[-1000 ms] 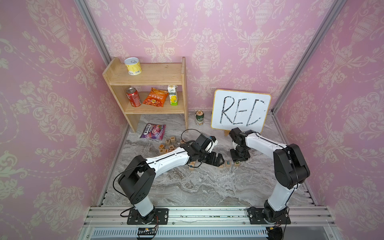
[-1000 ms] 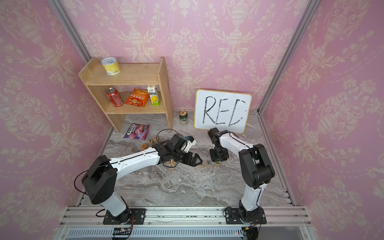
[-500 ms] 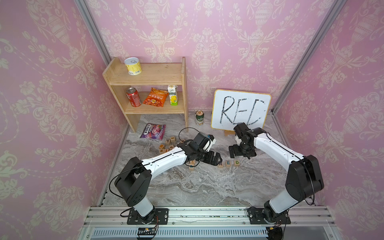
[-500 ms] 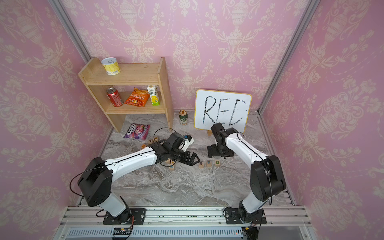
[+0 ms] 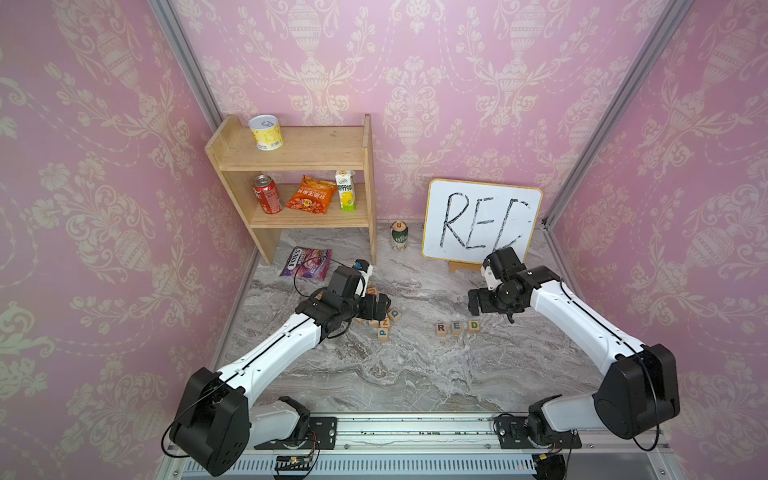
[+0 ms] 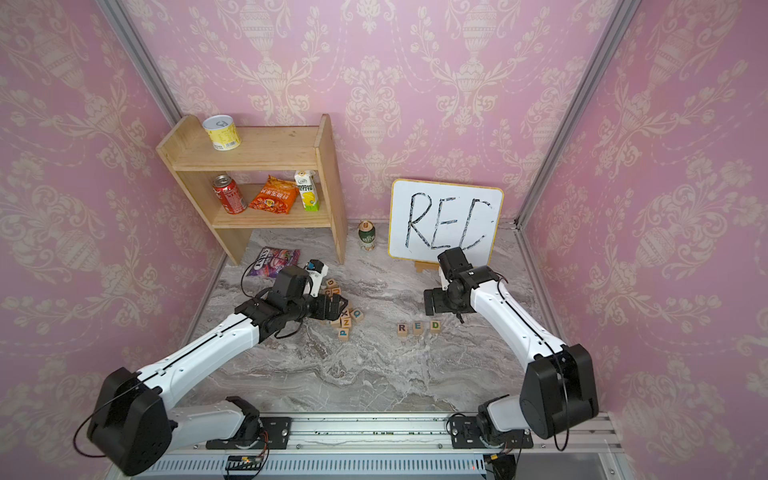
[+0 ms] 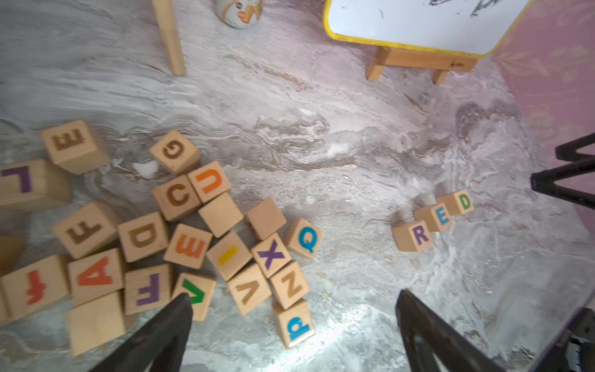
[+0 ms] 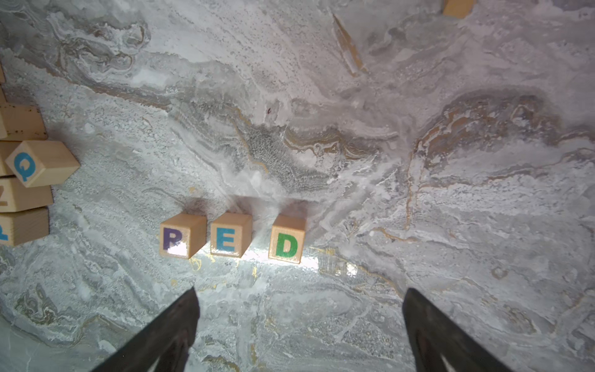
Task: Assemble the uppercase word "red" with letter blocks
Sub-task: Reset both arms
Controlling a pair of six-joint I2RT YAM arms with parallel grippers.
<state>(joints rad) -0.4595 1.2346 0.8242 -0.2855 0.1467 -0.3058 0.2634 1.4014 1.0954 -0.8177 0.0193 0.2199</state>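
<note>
- The right pincer (image 8: 299,293) hangs above the table (image 8: 434,199) with its jaws spread wide and nothing between them. It is near the row of blocks and touches none of them.
- Just ahead of it in the right wrist view, three letter blocks stand in a line on the table: the R block (image 8: 182,236), the E block (image 8: 230,238) and the D block (image 8: 287,240). All three sit flat with their letters upright and in spelling order.
- The R block and the E block are just beside each other, nearly touching. The D block stands a slight gap away from the E block, on roughly the same line.
- In both top views the same row reads RED from the robot's side.
- The left pincer (image 7: 293,293) is also wide open and empty. It hovers over the pile of spare blocks (image 7: 145,238), well apart from the row.
- The white board (image 5: 482,216) with the handwritten word stands at the back of the table, behind the row.
- Judged from this, the word is assembled: all three letters are down, in order, and free of both pincers.
- What may be left is small: nudging the D block closer to even out the spacing, and drawing both arms back clear of the blocks.
</note>
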